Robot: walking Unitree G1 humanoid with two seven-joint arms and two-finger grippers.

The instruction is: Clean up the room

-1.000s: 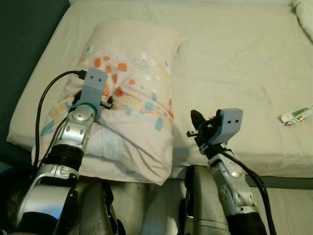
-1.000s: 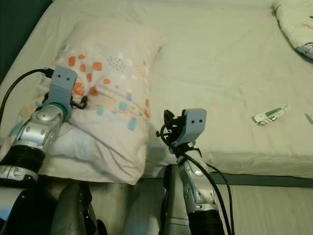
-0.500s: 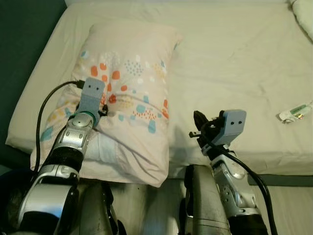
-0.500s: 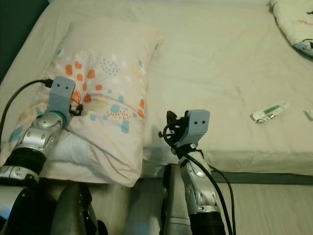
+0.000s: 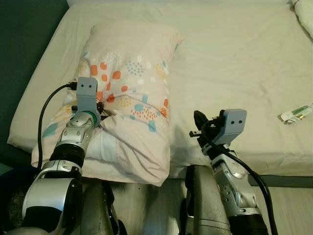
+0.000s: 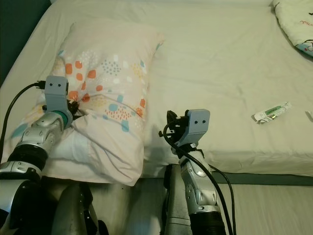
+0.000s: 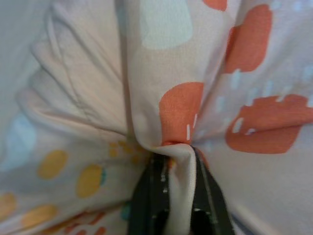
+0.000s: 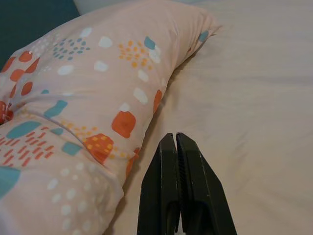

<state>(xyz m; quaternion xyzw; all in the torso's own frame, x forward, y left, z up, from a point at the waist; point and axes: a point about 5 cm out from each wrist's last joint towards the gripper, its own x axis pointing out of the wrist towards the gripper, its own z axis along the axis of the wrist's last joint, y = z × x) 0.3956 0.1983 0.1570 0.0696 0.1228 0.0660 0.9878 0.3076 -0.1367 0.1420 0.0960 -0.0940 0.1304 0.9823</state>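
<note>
A pale pink pillow with orange, teal and white spots lies on the left side of the bed, its near end hanging over the bed's front edge. My left gripper is shut on a fold of the pillow's cover near its left side; the left wrist view shows the cloth pinched between the black fingers. My right gripper hovers at the bed's front edge, just right of the pillow, fingers pressed shut on nothing.
A small white and green tube lies on the sheet at the right. A patterned quilt corner sits at the far right. A dark wall borders the bed's left side. Pale floor runs along the bed's front.
My left gripper has shifted left along the pillow while holding the cover, bunching the cloth, but the pillow's near end has stayed about where it was. The right arm has barely moved.
</note>
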